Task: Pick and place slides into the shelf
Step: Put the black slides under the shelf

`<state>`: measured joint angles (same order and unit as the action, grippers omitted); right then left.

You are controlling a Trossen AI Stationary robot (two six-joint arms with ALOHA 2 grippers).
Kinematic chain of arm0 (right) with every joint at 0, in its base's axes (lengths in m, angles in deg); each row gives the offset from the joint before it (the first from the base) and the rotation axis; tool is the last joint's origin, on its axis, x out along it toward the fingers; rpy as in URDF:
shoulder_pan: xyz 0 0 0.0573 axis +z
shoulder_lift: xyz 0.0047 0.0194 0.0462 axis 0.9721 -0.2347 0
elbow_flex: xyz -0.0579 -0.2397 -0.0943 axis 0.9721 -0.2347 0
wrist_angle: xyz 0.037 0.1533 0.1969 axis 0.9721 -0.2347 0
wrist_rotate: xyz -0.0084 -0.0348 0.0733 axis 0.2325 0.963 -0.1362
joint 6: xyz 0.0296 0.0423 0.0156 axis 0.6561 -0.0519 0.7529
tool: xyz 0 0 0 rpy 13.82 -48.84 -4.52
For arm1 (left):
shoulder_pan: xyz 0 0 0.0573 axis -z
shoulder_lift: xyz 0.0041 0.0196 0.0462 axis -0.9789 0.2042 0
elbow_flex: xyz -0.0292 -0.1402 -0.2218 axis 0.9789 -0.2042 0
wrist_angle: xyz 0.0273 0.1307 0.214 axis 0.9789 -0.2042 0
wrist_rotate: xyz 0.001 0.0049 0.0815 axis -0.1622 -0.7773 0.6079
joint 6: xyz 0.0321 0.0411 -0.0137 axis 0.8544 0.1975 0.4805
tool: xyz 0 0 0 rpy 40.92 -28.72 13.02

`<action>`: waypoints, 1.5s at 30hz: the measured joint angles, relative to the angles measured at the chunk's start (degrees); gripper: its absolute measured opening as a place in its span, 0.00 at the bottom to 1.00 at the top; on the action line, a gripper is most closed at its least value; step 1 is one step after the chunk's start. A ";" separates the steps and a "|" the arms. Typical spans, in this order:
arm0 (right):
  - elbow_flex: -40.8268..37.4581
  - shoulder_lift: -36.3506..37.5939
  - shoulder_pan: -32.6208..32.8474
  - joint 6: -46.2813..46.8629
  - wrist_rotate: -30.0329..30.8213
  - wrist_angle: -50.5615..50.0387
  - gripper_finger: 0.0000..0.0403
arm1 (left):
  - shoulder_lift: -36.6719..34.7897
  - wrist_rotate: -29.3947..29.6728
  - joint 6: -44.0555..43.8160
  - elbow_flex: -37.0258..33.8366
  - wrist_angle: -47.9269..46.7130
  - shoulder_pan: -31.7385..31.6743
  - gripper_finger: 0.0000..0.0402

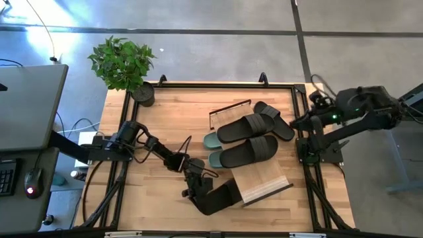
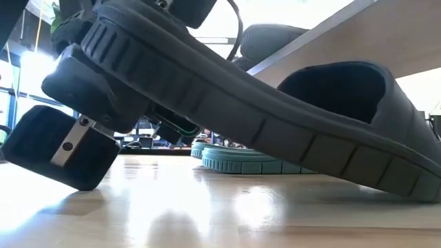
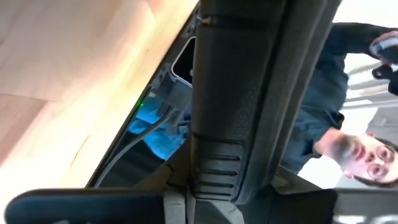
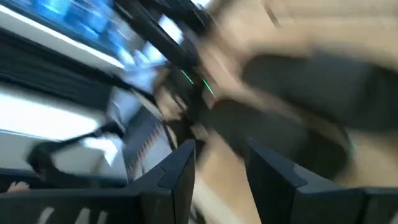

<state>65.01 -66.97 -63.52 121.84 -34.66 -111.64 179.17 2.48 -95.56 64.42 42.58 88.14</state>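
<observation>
Light-wood surface (image 1: 165, 119) on a grey concrete floor, potted plant (image 1: 122, 66) at the far-left corner, desk with a mouse off to the left.

Left gripper (image 1: 193, 192) sits at the near edge, clamped narrow on one end of a black slide (image 1: 221, 196). In the low view that slide (image 2: 275, 131) is tilted, one end on the surface, the gripped end raised. Its other end is touching or just beside the shelf (image 1: 261, 182), whose sloping plank is bare where it shows. Two black slides shelved already, by the look of it.

On the shelf, mid-surface: two black slides (image 1: 246, 139), with a sage-green pair (image 1: 215, 149) under the shelf, green toes poking out on the left. One more black slide (image 1: 274, 119) behind them, near the right arm.

Right gripper (image 4: 221, 165) is moving over the right edge, fingers standing apart, holding nothing.

Progress: two black slides shelved, another in hand, placement not done. One more black slide lies behind, green pair under the shelf.

A person shows beyond the table in the left wrist view.
</observation>
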 joint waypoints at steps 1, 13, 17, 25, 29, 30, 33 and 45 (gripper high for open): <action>0.00 0.04 0.02 2.60 -1.94 -4.31 0.32 | 0.00 -0.04 0.28 0.56 -1.07 0.19 0.18; -13.87 4.12 1.78 16.31 -14.31 -24.02 0.32 | 0.00 1.34 6.45 4.42 -9.51 0.21 0.18; -26.29 7.49 4.08 18.47 -17.28 -15.28 0.32 | -0.07 2.58 6.59 4.42 -9.87 0.21 0.17; -43.07 8.72 12.06 26.03 -19.58 4.51 0.32 | -0.09 4.60 4.89 4.48 -10.29 0.21 0.19; -44.48 7.95 17.18 29.68 -14.97 7.77 0.32 | -0.07 4.91 4.15 4.48 -10.23 0.21 0.18; -44.48 7.80 18.37 30.49 -13.21 7.98 0.31 | -0.02 4.92 3.96 4.48 -10.21 0.21 0.18; -44.48 7.74 21.58 33.99 -8.63 8.23 0.29 | 0.02 5.09 2.98 4.48 -10.20 0.21 0.20; -44.48 4.94 31.32 43.03 4.68 9.95 0.12 | 0.22 7.49 1.31 6.99 -13.76 0.21 0.22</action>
<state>20.53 -62.03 -32.20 164.87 -29.99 -101.69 179.39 9.96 -94.26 71.42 28.82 88.35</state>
